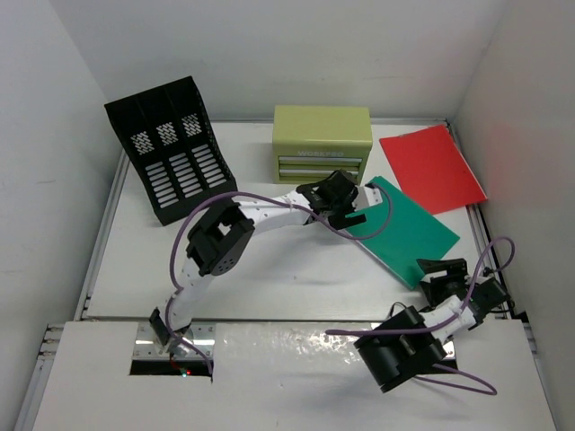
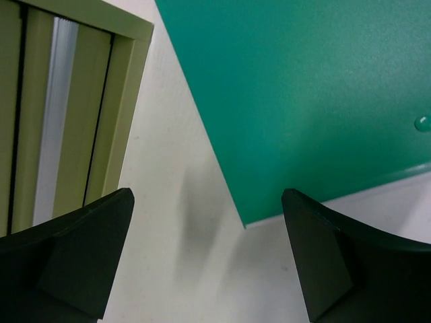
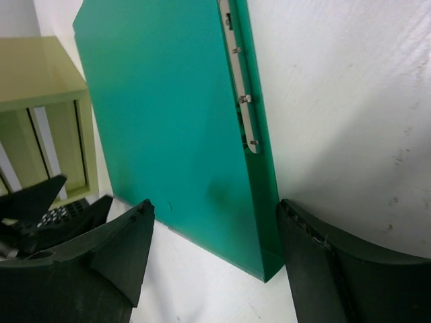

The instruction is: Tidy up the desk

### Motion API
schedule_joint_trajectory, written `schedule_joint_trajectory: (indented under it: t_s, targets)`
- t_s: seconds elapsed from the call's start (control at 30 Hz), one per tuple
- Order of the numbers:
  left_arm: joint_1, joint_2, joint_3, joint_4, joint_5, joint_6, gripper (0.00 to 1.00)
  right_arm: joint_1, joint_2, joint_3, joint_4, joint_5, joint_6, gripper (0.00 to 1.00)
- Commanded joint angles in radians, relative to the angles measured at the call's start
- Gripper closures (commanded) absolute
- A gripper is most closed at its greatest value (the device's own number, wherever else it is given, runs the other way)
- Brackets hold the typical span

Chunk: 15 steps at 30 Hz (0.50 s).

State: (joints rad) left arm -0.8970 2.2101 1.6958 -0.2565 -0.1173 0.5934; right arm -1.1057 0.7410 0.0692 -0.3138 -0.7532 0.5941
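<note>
The desk [image 1: 269, 278], a broad white tabletop with thin metal rails, is filling the space between the white walls and stretching away from the arm bases at the near edge. At its far left a black slotted file rack [image 1: 175, 153] is standing, leaning back a little. A green folder [image 1: 409, 235] is lying flat right of centre, turned at an angle, and a red folder [image 1: 433, 168] is lying just beyond it toward the far right corner, their edges nearly meeting. An olive-green drawer chest [image 1: 322, 142] is sitting at the back centre, against the far wall.

The left arm is reaching across the middle, and the left gripper [image 1: 358, 208] is hovering over the gap between the chest and the folder's near-left corner. Seen from its own wrist [image 2: 209, 249], its fingers are spread wide and holding nothing, with bare desk and the folder's corner showing between them.

The right gripper [image 1: 433, 267] is sitting at the folder's near right corner. From its wrist camera [image 3: 212, 262] its fingers are also gaping wide, gripping nothing, and the folder's corner is lying in the gap; I cannot tell whether either finger is touching it. A thin metal strip [image 3: 241, 81] with small studs is running along the folder's edge.
</note>
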Motion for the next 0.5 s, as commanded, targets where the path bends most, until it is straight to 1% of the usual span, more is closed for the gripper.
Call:
schedule_joint_trajectory:
  t_s: [0.0, 0.23, 0.27, 0.33, 0.47]
  targets:
    - [-0.008, 0.029, 0.064, 0.036, -0.005, -0.006, 0.09, 0.001, 0.017, -0.037, 0.067, -0.034, -0.024, 0.29]
    - [-0.011, 0.062, 0.065, 0.049, 0.008, 0.006, 0.09, 0.000, 0.029, -0.057, 0.125, -0.043, -0.023, 0.30]
    - [-0.013, 0.066, 0.065, 0.048, 0.011, 0.008, 0.09, 0.000, 0.032, -0.057, 0.125, -0.047, -0.031, 0.32]
    - [-0.017, 0.074, 0.067, 0.045, 0.015, 0.008, 0.09, 0.000, 0.038, -0.057, 0.117, -0.076, -0.031, 0.35]
    - [-0.022, 0.086, 0.067, 0.040, 0.025, 0.008, 0.09, 0.000, 0.002, -0.036, 0.073, -0.067, -0.043, 0.37]
